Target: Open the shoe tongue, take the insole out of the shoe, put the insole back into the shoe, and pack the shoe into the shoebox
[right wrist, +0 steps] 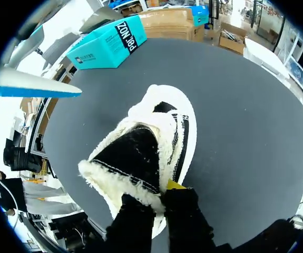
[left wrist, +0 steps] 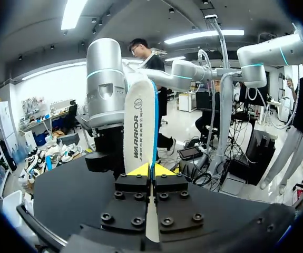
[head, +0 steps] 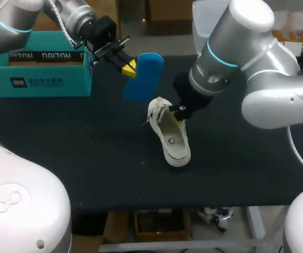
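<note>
So here's the head view. My left claw (head: 128,68) sits in the upper middle of the frame, clamped shut on one long edge of the insole (head: 143,75). The insole's blue side faces the camera, and it hangs in the air above the table (head: 77,158), clear of everything. In the left wrist view the insole (left wrist: 139,124) stands upright, edge-on, with a white face and a thin blue edge. It's pinched right between the two yellow tips of my left claw (left wrist: 151,169).

The shoe (head: 171,138) is a white sneaker with a fleecy lining. It lies on the black table just right of centre in the head view, with its heel toward the lower edge of the frame. My right claw (head: 179,113) is down at the shoe's upper end, right on it.

From the right wrist, my right claw (right wrist: 163,194) looks closed on the fleecy edge of the tongue (right wrist: 130,158), which stands lifted out of the shoe (right wrist: 183,126). Only one yellow tip shows, and the other finger's tip is buried in the fluff.

The teal shoebox (head: 38,71) sits in the upper left of the head view, well apart from the shoe. In the right wrist view the shoebox (right wrist: 106,45) is far ahead of the shoe's toe, and the insole (right wrist: 35,84) floats off to one side of it.
</note>
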Robot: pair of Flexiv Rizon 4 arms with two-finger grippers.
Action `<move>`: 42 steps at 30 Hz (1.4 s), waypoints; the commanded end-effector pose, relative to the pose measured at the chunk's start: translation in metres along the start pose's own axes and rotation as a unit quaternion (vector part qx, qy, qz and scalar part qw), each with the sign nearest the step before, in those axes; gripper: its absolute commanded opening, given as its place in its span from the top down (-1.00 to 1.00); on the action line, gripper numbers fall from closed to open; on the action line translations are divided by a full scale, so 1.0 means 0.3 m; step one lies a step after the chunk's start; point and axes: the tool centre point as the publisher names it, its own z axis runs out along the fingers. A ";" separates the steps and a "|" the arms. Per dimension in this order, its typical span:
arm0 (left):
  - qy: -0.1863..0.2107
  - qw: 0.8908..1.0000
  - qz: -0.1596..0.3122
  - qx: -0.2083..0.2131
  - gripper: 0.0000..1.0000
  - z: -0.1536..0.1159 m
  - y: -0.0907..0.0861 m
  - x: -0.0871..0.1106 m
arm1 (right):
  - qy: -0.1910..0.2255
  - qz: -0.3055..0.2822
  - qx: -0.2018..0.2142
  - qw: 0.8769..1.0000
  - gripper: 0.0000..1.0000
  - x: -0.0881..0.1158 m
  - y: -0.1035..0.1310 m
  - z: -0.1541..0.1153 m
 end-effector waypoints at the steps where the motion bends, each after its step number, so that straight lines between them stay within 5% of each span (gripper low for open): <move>1: 0.094 0.995 0.004 0.042 1.00 -0.007 0.022 -0.024 | -0.005 0.019 -0.128 0.992 1.00 0.009 -0.018 0.020; 20: 0.091 0.993 0.013 0.068 1.00 -0.039 0.037 0.002 | 0.012 0.090 -0.136 0.987 1.00 -0.034 -0.012 0.029; 22: 0.091 0.993 0.012 0.069 1.00 -0.039 0.039 0.003 | 0.013 0.097 -0.134 0.986 -0.79 -0.034 -0.013 0.030; 23: 0.090 0.993 0.011 0.069 1.00 -0.038 0.040 0.004 | 0.012 0.098 -0.133 0.986 -1.00 -0.033 -0.013 0.030; 42: 0.084 0.993 0.025 0.081 1.00 -0.023 -0.014 0.076 | 0.049 0.108 -0.052 0.992 -1.00 -0.021 -0.055 -0.201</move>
